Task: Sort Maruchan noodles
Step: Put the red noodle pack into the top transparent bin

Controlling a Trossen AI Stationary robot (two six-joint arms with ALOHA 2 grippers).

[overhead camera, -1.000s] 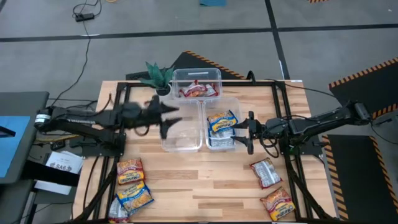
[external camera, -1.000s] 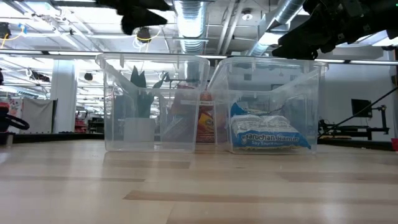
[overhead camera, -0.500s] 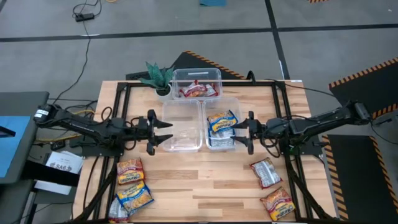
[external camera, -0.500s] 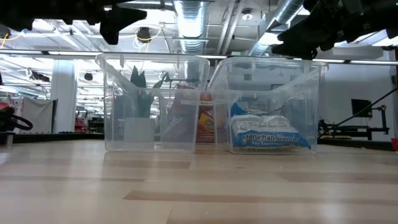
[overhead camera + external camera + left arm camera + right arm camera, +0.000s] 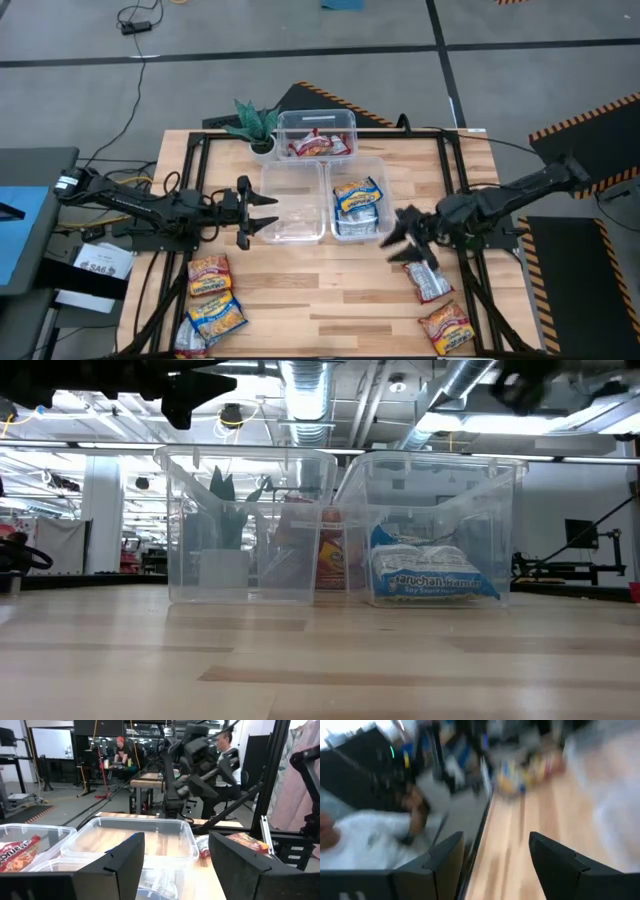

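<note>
Left gripper (image 5: 262, 207): hovering at the left edge of the empty clear bin (image 5: 293, 203), jaws spread, gripping nothing.
Right gripper (image 5: 400, 243): reaching beside the red-and-silver packet (image 5: 427, 277), jaws spread, empty.
Noodles: blue packet (image 5: 357, 196) lying in right bin (image 5: 379, 228); yellow packets (image 5: 211, 297) sitting near front-left edge.
Open room: bare wood showing mid-table.

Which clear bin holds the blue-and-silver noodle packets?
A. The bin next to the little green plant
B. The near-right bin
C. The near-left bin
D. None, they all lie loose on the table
B: seen from above, the blue-and-silver packets lie in the near-right bin, while the bin by the plant holds a red packet and the near-left bin holds no coloured packet.
</note>
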